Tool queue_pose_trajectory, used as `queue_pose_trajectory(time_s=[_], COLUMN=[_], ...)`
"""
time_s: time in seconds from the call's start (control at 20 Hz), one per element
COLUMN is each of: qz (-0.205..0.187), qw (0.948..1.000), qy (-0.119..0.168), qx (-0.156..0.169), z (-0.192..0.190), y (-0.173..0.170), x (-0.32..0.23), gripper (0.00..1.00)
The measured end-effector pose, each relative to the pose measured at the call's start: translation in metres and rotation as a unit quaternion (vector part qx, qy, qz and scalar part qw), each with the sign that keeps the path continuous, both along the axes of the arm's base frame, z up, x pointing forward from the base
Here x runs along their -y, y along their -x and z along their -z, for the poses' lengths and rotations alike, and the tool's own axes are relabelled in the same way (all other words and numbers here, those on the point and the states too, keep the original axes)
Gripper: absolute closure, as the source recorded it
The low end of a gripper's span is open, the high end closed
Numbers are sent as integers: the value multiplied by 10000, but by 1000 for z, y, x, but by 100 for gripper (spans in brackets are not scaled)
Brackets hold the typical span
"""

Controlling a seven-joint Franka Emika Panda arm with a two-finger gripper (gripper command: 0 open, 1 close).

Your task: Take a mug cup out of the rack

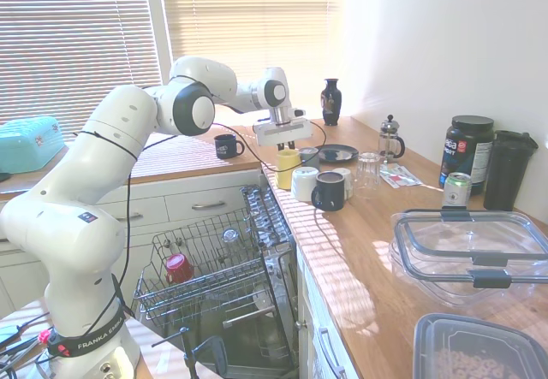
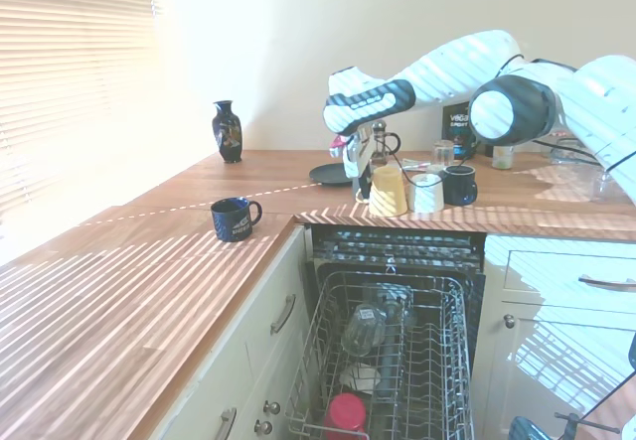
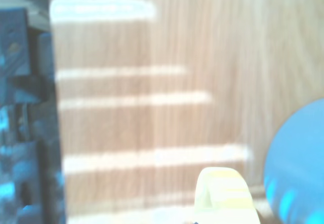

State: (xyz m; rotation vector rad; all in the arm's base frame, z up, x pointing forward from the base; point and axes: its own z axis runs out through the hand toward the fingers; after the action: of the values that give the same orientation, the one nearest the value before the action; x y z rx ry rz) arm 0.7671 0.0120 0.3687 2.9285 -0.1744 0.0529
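The pale yellow mug cup (image 1: pixel 288 168) (image 2: pixel 388 193) stands at the counter's edge above the open dishwasher, beside a white mug (image 1: pixel 304 184) (image 2: pixel 427 194) and a dark mug (image 1: pixel 329 191). My gripper (image 1: pixel 282 146) (image 2: pixel 359 178) comes down beside the mug cup, its fingers close together just above the counter. The wrist view shows the mug cup's yellow handle (image 3: pixel 223 193) over the wooden counter. The grey wire rack (image 1: pixel 214 263) (image 2: pixel 437 361) is pulled out below and holds a red cup (image 1: pixel 178 268) (image 2: pixel 348 415) and a glass (image 2: pixel 363 327).
A navy mug (image 1: pixel 228 145) (image 2: pixel 235 219) sits on the counter by the window. Behind the mugs are a dark plate (image 1: pixel 336 152), a vase (image 1: pixel 331 102), a French press (image 1: pixel 390 139) and a tumbler (image 1: pixel 368 172). Plastic containers (image 1: pixel 471 251) fill the near counter.
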Motion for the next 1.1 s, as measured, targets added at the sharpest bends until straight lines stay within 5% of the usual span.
queue_pose_trajectory(time_s=[0.4, 0.85, 1.1], qz=[87, 113, 139], qw=[9996, 9951, 9948], qy=[-5, -127, -247], qx=[255, 976, 981], z=[-5, -143, -187], y=[-5, 33, 86], x=[-2, -17, -31], gripper=[0, 0, 0])
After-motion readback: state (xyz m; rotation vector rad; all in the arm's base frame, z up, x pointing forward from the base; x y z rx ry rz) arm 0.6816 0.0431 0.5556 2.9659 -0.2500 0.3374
